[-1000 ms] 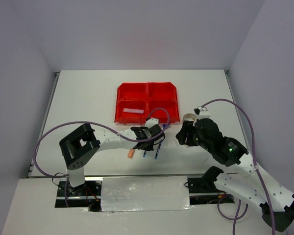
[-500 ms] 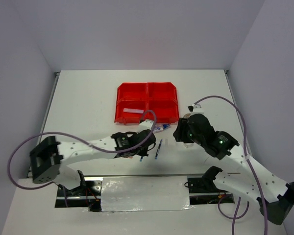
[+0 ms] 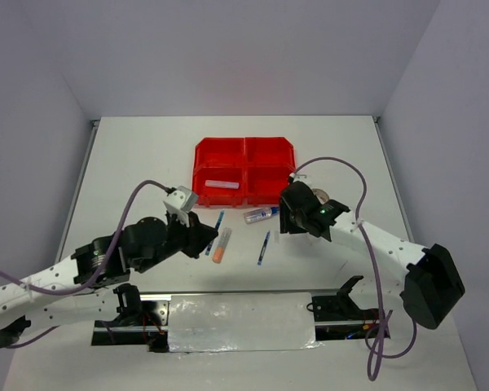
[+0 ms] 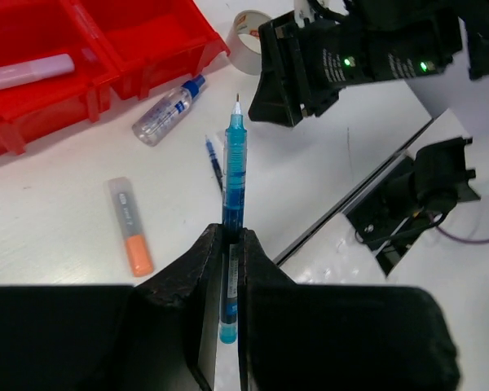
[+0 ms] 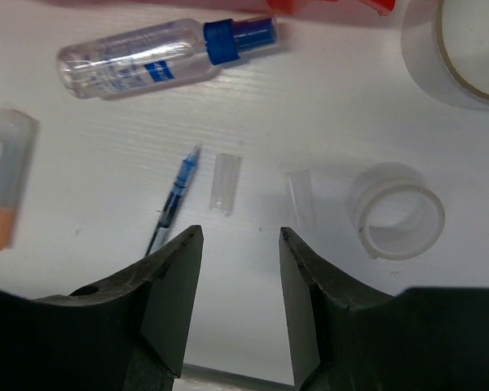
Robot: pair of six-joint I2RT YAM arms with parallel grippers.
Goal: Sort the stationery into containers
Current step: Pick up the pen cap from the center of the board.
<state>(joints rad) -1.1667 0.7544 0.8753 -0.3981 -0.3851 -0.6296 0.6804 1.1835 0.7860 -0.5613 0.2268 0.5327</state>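
A blue pen [image 4: 231, 175] is pinched tight in the left gripper [image 4: 230, 238], held over the table [image 4: 57, 220] near the red bins [image 4: 147, 41]. The right gripper [image 5: 240, 244] is spread apart with nothing in it, over a second pen [image 5: 178, 191], with a tape roll [image 5: 395, 210] beside.

Blue pen [image 4: 231, 171] picked up
Left gripper [image 4: 230, 238] drew back leftward carrying it; right gripper [image 5: 239, 236] swung left toward the glue tube [image 5: 147, 61].

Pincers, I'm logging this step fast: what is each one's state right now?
Left pincer: shut on a blue pen.
Right pincer: open, holding nothing.
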